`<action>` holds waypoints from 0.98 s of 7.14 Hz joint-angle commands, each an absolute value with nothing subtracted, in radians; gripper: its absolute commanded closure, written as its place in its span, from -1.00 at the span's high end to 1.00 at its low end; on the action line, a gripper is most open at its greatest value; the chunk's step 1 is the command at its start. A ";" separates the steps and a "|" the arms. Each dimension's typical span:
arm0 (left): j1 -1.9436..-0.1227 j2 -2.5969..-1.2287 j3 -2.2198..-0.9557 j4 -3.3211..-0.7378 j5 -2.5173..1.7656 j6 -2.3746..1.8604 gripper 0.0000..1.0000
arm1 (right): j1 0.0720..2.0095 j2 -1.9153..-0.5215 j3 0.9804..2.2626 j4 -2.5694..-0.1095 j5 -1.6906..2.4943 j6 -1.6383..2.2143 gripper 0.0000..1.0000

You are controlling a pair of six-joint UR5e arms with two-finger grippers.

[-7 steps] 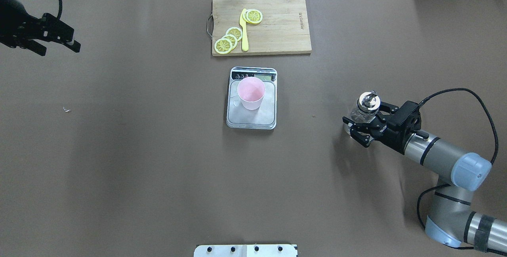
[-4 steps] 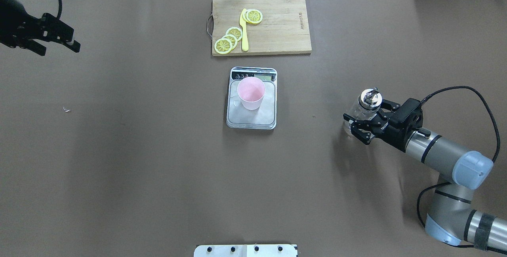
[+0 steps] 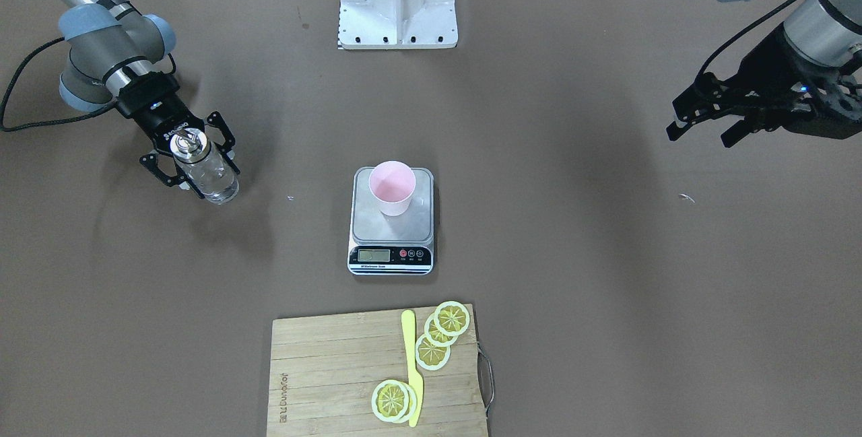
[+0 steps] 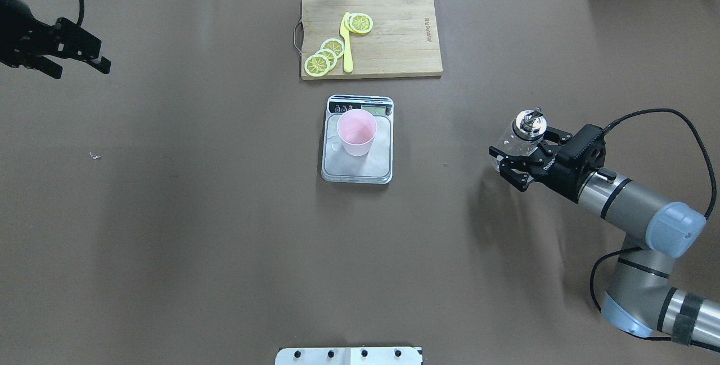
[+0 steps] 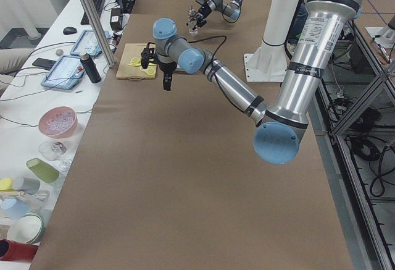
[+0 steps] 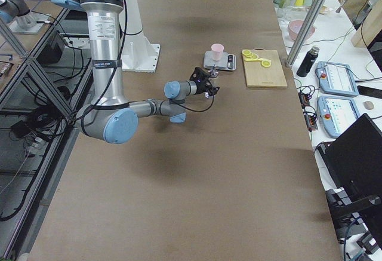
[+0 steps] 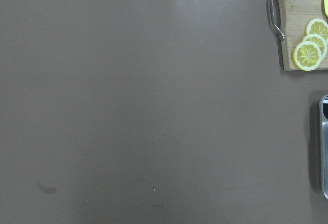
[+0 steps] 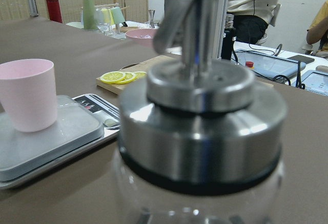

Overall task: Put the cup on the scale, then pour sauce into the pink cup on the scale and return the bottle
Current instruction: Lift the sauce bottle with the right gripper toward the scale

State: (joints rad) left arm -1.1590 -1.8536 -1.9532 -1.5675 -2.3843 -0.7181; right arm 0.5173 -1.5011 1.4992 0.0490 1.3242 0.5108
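Note:
The pale-pink cup [image 4: 356,132] stands upright on the steel platform of the scale [image 4: 358,171] at the table's middle; both also show in the front view, the cup [image 3: 391,186] and the scale [image 3: 390,258]. My right gripper [image 4: 520,151] is shut on the clear glass bottle [image 4: 527,124] with the silver spout cap, to the right of the scale and held a little above the table. The front view shows the bottle [image 3: 205,171] between the fingers. Its liquid level is not readable. My left gripper [image 4: 81,68] is open and empty at the far left.
A wooden cutting board [image 4: 394,33] with lemon slices [image 4: 325,55] and a yellow knife [image 4: 347,44] lies beyond the scale. The right wrist view shows the bottle cap [image 8: 200,106] close up, with the cup [image 8: 28,93] and scale [image 8: 51,137] to its left.
My right gripper has carried the bottle a little away from the robot and slightly up. My left gripper has drifted slightly further left.

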 commanded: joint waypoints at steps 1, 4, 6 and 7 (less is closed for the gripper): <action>-1.196 -1.798 -1.947 -1.566 -2.387 -0.570 0.91 | 0.618 -1.502 1.599 -0.155 1.434 0.496 -0.53; -1.287 -1.700 -1.910 -1.566 -2.387 -0.308 0.91 | 0.646 -1.484 1.770 -0.497 1.427 0.358 -0.58; -1.330 -1.664 -1.879 -1.566 -2.387 -0.195 0.91 | 0.653 -1.416 1.805 -0.686 1.366 0.263 -0.58; -1.350 -1.655 -1.858 -1.566 -2.388 -0.152 0.91 | 0.649 -1.399 1.834 -0.772 1.338 0.215 -0.58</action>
State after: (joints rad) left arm -1.3251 -1.6695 -1.8821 -1.5666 -2.3872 -0.2126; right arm 0.6510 -1.4274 1.8038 -0.6630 1.3756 0.2808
